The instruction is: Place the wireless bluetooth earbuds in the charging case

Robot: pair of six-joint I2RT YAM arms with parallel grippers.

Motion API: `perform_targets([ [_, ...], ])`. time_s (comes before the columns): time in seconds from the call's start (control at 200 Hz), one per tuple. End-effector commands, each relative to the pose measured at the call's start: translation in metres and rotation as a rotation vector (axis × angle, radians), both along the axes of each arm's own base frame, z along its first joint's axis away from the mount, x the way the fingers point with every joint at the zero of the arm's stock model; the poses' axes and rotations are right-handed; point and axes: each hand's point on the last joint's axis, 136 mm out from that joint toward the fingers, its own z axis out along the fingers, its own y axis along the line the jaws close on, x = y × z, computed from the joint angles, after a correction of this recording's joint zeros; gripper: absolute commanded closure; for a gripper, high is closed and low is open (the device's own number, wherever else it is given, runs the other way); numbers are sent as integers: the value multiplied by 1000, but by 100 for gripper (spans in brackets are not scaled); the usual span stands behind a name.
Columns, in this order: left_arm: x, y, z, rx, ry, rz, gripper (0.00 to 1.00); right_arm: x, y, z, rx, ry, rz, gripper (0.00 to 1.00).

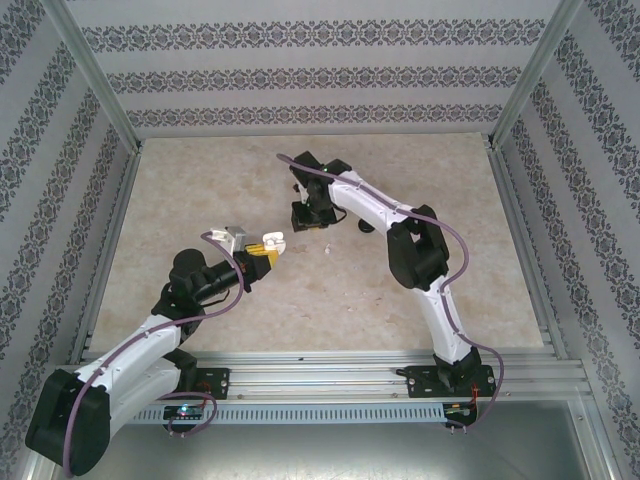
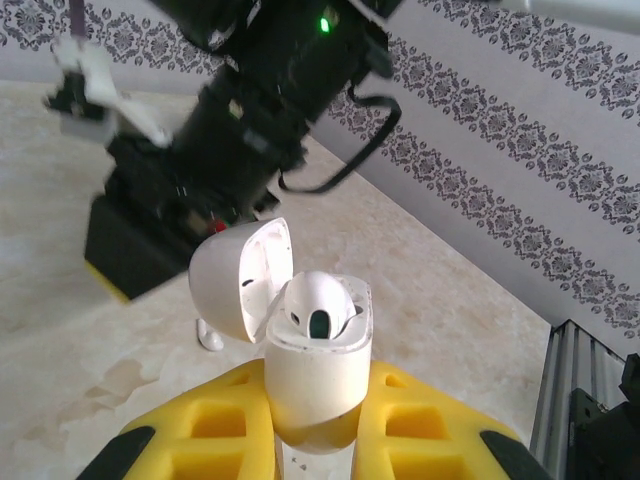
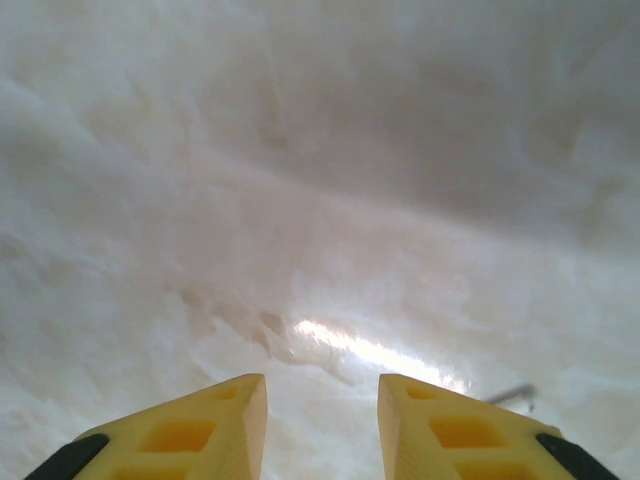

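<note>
My left gripper [image 2: 318, 400] is shut on the white charging case [image 2: 318, 365] and holds it upright above the table, its lid [image 2: 235, 275] swung open to the left. One white earbud [image 2: 318, 305] sits in the case's mouth. A second white earbud [image 2: 208, 335] lies on the table to the right of the case, below the dark body of the right arm [image 2: 220, 150]. In the top view the left gripper [image 1: 268, 247] is left of centre and the right gripper [image 1: 308, 222] points down just beyond it. My right gripper [image 3: 322, 400] is open close over bare table, nothing between its fingers.
The beige marbled tabletop [image 1: 200, 190] is ringed by patterned walls and a metal frame rail [image 1: 330, 362] along the near edge. A thin grey wire tip [image 3: 510, 395] shows at the right in the right wrist view.
</note>
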Motion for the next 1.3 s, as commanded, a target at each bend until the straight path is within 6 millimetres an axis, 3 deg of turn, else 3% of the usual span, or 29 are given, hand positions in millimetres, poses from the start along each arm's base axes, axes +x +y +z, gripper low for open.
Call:
perform_targets([
  [0.0, -4, 0, -2, -14, 13, -17, 100, -2, -15, -29, -80, 85, 47, 67],
  [0.225, -2, -1, 2, -20, 2, -22, 100, -6, -19, -51, -102, 132, 82, 68],
  [0.355, 0, -3, 3, -21, 1, -29, 100, -13, -28, -56, -109, 161, 74, 75],
  [0.595, 0, -5, 4, -24, 1, -44, 100, -41, -73, -72, -167, 246, 21, 79],
  [0.739, -2, -5, 5, -35, 2, -48, 100, -60, -91, -70, -181, 262, -8, 79],
  [0.994, -8, -4, 10, -46, -7, -53, 100, -93, -90, -64, -102, 303, -46, 78],
  [1.294, -18, -1, 11, -34, -21, -56, 100, -123, -85, -60, 25, 354, -129, 65],
])
